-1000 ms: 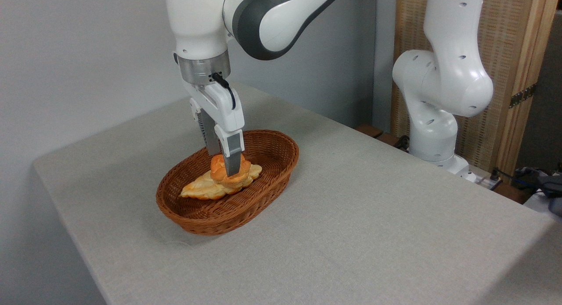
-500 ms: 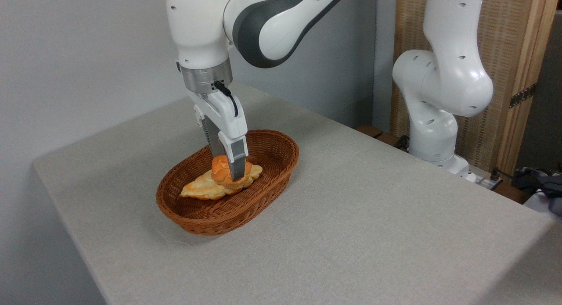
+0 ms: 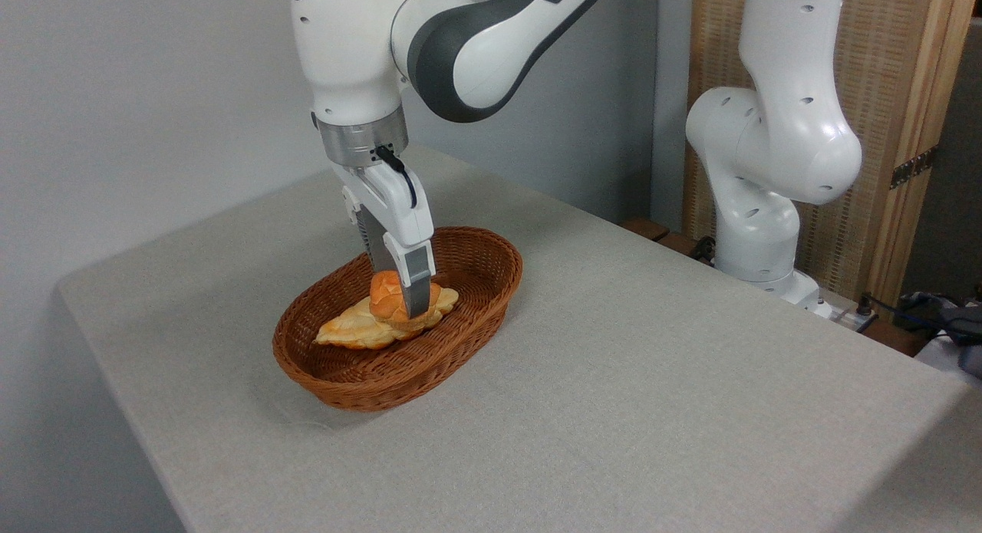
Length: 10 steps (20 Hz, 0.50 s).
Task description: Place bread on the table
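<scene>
I see the gripper (image 3: 397, 297) jaws open around the orange bun (image 3: 390, 297) (atop the paler braided loaf (image 3: 354, 330)) inside the wicker basket (image 3: 468, 330) on the bench (image 3: 652, 380).

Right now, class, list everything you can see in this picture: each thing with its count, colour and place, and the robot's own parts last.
Small round knotted bun: one, orange-golden, in the basket, on top of the loaf, between the gripper's fingers.
Flat braided oval loaf: one, pale golden, lying in the basket.
Oval wicker basket: one, brown, on the table, left of centre.
Cloth-covered table: one, light grey-beige.
Slatted wooden screen: one, tan, behind at right.
Robot arm: one, white and grey, base at right.
Gripper: one, white with grey fingers, open around the bun.
</scene>
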Motion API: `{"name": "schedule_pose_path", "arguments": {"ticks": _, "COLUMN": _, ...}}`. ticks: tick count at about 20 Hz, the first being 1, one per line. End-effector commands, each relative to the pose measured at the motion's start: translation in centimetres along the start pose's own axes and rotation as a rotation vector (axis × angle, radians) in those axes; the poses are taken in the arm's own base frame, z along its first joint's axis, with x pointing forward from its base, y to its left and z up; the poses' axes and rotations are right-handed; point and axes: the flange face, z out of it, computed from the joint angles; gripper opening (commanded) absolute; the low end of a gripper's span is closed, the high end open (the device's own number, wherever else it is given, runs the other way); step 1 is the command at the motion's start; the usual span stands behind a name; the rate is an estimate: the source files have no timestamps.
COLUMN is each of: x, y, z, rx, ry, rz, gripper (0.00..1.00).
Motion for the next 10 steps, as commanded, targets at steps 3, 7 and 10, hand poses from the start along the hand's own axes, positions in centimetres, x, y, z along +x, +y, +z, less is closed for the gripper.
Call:
{"name": "schedule_pose_path", "arguments": {"ticks": 3, "x": 0.32, "y": 0.69, "z": 0.03, "rx": -0.006, "ry": 0.020, "rz": 0.026, "gripper": 0.54}}
{"name": "schedule_pose_path", "arguments": {"ticks": 7, "x": 0.37, "y": 0.76, "z": 0.04, "rx": -0.006, "ry": 0.020, "rz": 0.027, "gripper": 0.54}}
{"name": "schedule_pose_path", "arguments": {"ticks": 10, "x": 0.41, "y": 0.83, "z": 0.05, "rx": -0.006, "ry": 0.020, "rz": 0.029, "gripper": 0.50}}
